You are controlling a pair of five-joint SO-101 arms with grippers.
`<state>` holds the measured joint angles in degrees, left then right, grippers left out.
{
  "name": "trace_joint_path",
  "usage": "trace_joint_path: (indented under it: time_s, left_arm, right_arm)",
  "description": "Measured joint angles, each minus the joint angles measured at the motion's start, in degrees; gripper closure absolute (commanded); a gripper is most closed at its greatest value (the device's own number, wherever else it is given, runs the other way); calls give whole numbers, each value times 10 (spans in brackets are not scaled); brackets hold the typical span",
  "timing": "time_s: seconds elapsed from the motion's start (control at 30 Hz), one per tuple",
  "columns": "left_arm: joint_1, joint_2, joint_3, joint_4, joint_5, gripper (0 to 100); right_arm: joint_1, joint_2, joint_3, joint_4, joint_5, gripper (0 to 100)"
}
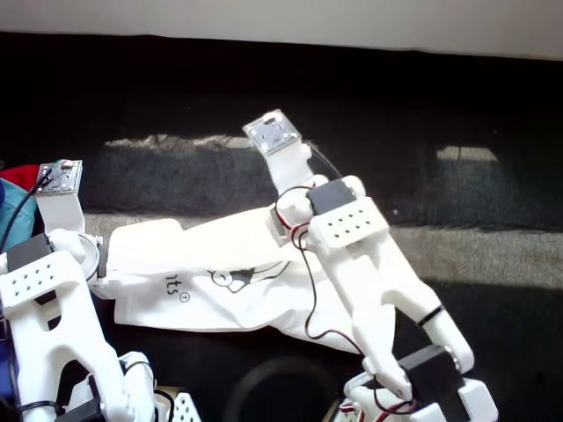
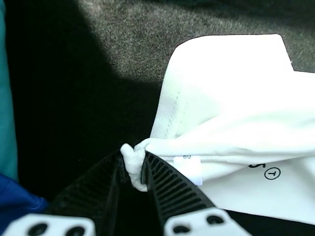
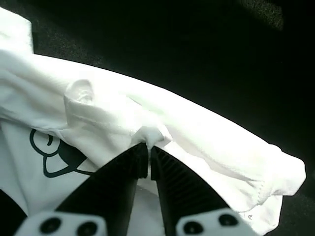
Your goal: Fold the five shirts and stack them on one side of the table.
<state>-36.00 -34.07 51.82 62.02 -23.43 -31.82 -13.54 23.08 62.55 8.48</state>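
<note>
Broadly, a dark table [image 1: 264, 88] carries one white shirt [image 1: 220, 281] with a dark printed figure, stretched between the two grippers. The left gripper [image 2: 134, 167] has its black ribbed fingers [image 2: 172, 187] pinched on a bunched edge of the shirt. The right gripper [image 3: 148, 152] is closed on a small fold just beside the print. Beyond the left fingers, on the side away from the shirt, lie teal cloth [image 2: 6, 98] and blue cloth [image 2: 15, 201], possibly other shirts.

White shirt [image 1: 202, 255], part hidden beneath right arm [image 1: 369, 264]
</note>
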Motion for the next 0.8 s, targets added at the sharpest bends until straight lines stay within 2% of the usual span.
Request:
trace_joint_path:
  time_s: [0.3, 0.43, 0.5, 0.67, 0.8]
  left_arm:
    - [-26, 0, 0, 0, 0, 991]
    - [-26, 0, 0, 0, 0, 991]
    - [-26, 0, 0, 0, 0, 991]
    - [-26, 0, 0, 0, 0, 991]
    - [-26, 0, 0, 0, 0, 991]
  right_arm:
    - [-39, -53, 66, 47, 0, 974]
    - [-44, -56, 114, 55, 0, 843]
    - [-54, -56, 117, 68, 0, 809]
    - [-94, -71, 81, 127, 0, 809]
    - [-91, -110, 33, 141, 0, 809]
